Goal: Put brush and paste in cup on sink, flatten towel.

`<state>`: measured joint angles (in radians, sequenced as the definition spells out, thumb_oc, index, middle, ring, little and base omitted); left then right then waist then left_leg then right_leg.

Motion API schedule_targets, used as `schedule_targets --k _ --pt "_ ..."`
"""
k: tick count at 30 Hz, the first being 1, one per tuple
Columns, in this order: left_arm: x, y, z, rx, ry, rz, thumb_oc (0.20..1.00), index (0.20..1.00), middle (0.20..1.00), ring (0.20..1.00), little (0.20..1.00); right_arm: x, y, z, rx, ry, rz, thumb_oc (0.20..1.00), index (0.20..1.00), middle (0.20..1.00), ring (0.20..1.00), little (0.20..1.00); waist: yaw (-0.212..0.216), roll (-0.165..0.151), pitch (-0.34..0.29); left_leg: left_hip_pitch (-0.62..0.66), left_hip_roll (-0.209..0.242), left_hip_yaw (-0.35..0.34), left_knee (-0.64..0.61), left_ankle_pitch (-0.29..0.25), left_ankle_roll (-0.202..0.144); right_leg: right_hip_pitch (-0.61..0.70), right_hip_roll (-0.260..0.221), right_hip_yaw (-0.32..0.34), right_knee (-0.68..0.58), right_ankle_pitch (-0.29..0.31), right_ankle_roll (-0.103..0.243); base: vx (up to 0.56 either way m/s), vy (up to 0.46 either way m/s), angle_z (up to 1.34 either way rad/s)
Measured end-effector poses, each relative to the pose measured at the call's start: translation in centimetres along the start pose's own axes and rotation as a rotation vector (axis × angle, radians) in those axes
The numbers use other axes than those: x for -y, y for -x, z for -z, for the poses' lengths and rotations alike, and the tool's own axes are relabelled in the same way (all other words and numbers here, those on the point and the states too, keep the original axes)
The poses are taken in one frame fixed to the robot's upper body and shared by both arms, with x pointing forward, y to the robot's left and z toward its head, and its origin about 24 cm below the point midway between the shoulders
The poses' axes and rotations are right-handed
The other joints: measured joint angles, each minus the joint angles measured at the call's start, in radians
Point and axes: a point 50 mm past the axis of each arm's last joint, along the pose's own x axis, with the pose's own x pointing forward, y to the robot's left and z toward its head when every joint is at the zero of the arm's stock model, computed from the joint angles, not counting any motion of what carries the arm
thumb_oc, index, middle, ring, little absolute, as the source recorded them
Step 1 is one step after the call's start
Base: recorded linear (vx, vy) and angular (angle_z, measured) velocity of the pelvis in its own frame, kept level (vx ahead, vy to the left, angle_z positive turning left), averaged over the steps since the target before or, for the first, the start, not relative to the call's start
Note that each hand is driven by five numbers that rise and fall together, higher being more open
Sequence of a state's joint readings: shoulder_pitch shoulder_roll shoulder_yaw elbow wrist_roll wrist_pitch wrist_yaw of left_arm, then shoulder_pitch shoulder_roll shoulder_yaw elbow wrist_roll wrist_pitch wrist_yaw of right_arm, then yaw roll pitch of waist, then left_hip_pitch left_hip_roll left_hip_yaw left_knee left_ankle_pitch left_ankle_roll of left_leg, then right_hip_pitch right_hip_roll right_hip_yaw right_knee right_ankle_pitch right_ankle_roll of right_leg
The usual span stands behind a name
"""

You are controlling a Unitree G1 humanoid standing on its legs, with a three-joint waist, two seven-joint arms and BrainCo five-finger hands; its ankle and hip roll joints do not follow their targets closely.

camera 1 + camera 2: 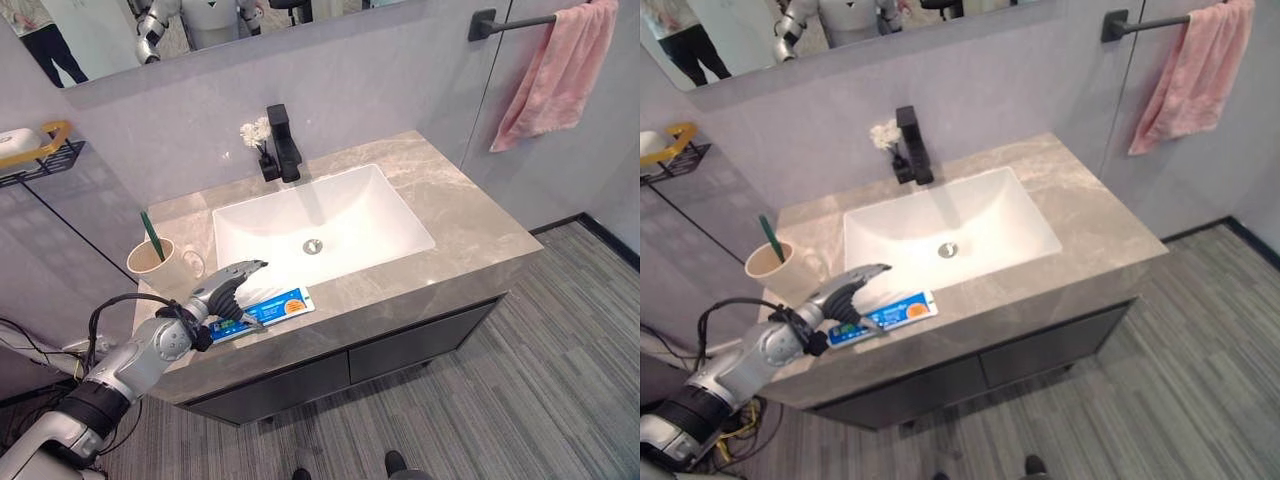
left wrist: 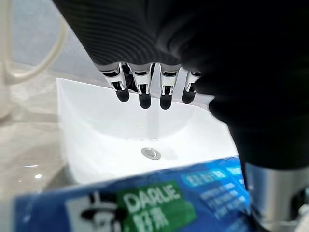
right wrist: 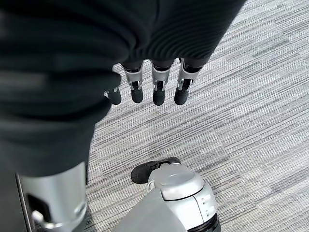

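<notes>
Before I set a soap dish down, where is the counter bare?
Free: the counter between the basin and its right edge. Crowded: the front left corner, where the cup, the toothpaste box and the left hand sit together.

Grey marble bench (image 1: 455, 215) with dark cabinet drawers (image 1: 400, 350) below. Black faucet (image 1: 283, 140) beside small white flowers (image 1: 256, 131). Wall mirror (image 1: 120, 30) above; wire shelf (image 1: 40, 160) at left; striped grey floor (image 1: 540, 400).

The left arm reaches in from seven o'clock — its left hand (image 1: 228, 288) with fingers relaxed, empty — while the right hand (image 3: 145, 87) hangs loose, fingers straight.
</notes>
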<state>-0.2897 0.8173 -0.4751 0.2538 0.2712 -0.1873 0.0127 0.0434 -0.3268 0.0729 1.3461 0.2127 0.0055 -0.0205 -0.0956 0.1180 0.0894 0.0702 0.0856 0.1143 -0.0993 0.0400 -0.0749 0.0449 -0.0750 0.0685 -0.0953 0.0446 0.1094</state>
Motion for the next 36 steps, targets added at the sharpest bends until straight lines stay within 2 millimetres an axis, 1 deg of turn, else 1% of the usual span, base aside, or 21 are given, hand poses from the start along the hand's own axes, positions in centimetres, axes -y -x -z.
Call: schedule_targets --k 3,7,11,14,16,32,36 --pt "0.4 0.3 0.4 -0.025 0.04 0.004 1.0 1.0 1.0 1.0 1.0 0.0 0.0 0.0 0.002 0.0 -0.002 1.0 1.0 1.0 1.0 1.0 0.001 -0.004 0.004 0.001 0.0 -0.004 0.0 0.0 0.0 0.003 0.0 -0.004 0.0 0.0 0.0 0.01 0.003 0.03" --pt "0.1 0.3 0.5 -0.033 0.048 0.007 1.0 1.0 1.0 1.0 1.0 0.0 0.0 0.0 0.001 0.0 -0.003 1.0 1.0 1.0 1.0 1.0 0.001 -0.01 0.008 0.0 0.0 -0.018 0.0 0.0 0.0 0.01 -0.001 -0.02 0.0 -0.002 -0.002 0.02 -0.001 0.1" --pt "0.1 0.3 0.5 -0.035 0.08 0.012 1.0 1.0 1.0 1.0 1.0 -0.1 0.0 -0.1 0.003 0.0 -0.009 1.0 1.0 1.0 1.0 1.0 0.003 -0.01 0.008 0.001 0.0 -0.019 0.0 0.0 0.0 0.012 -0.001 -0.022 0.0 -0.002 -0.002 0.0 0.0 0.01" --pt "0.9 0.1 0.1 -0.027 0.141 0.014 1.0 1.0 1.0 1.0 1.0 -0.1 0.0 0.0 0.002 0.001 -0.01 1.0 1.0 1.0 1.0 1.0 0.003 -0.01 0.008 0.002 -0.001 -0.019 0.0 0.0 0.0 0.013 0.0 -0.022 0.0 -0.002 -0.002 0.0 0.0 0.0" --pt "1.2 0.1 0.1 -0.033 0.175 0.019 1.0 1.0 1.0 1.0 1.0 -0.1 0.0 0.0 0.001 0.002 -0.01 1.0 1.0 1.0 1.0 1.0 0.001 -0.009 0.008 0.005 0.0 -0.019 0.0 0.0 0.0 0.015 -0.001 -0.022 0.0 -0.002 -0.002 0.0 0.0 0.0" --pt "1.6 0.1 0.2 -0.043 0.18 0.067 1.0 1.0 1.0 1.0 1.0 -0.1 0.0 0.2 -0.013 0.011 -0.023 1.0 1.0 1.0 1.0 1.0 0.001 -0.004 0.007 0.016 0.001 -0.019 0.0 0.0 0.0 0.026 0.0 -0.022 0.0 -0.004 -0.004 0.0 0.0 0.0" --pt "1.9 0.2 0.8 -0.075 0.167 0.097 1.0 1.0 1.0 1.0 1.0 -0.1 0.0 0.1 -0.012 0.047 -0.025 1.0 1.0 1.0 1.0 1.0 0.0 -0.003 0.006 0.016 0.001 -0.019 0.0 0.0 0.0 0.026 0.0 -0.022 0.0 -0.003 -0.004 0.0 0.0 0.0"
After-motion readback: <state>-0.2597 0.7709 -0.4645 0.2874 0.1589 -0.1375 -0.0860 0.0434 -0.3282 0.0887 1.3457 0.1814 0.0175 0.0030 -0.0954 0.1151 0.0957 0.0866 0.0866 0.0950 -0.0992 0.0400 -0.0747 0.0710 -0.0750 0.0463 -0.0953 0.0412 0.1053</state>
